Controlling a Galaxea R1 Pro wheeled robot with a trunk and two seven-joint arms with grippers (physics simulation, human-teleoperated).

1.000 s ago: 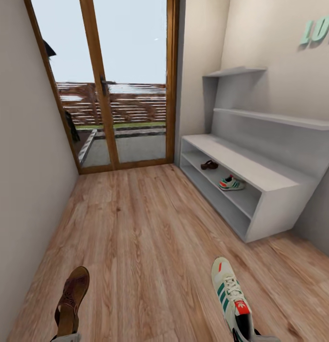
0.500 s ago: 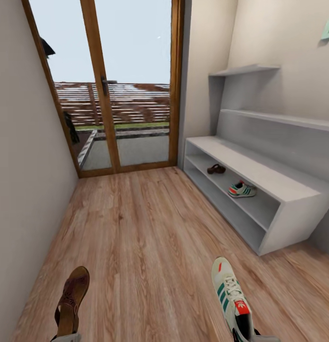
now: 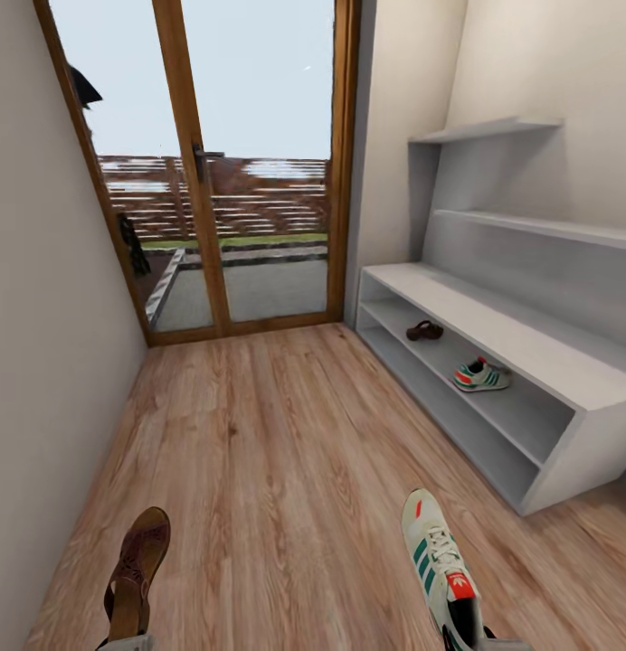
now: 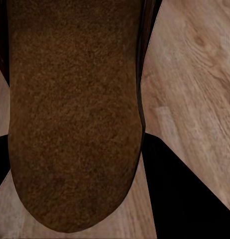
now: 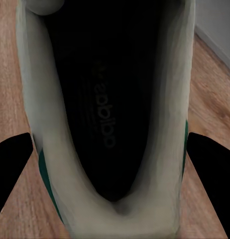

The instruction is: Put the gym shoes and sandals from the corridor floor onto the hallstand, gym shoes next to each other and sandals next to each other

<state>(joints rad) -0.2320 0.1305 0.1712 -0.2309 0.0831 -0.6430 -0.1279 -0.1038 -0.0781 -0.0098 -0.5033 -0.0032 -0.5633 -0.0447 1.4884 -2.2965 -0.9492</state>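
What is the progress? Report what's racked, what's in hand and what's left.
Done: one sandal and one gym shoe sit apart on the rack's upper open shelf. In hand: the second sandal with the left hand, the second gym shoe with the right, both over the floor. Left: set each beside its mate on the rack.

Bright, even daylight comes through the glass door point(image 3: 204, 172) at the corridor's end, and the wood floor point(image 3: 277, 452) shows no glare and hardly any cast shadow. The head view is sharp but wide-angle, with walls leaning outward at its edges. Both wrist views are soft and dim, with black wedges at their sides.
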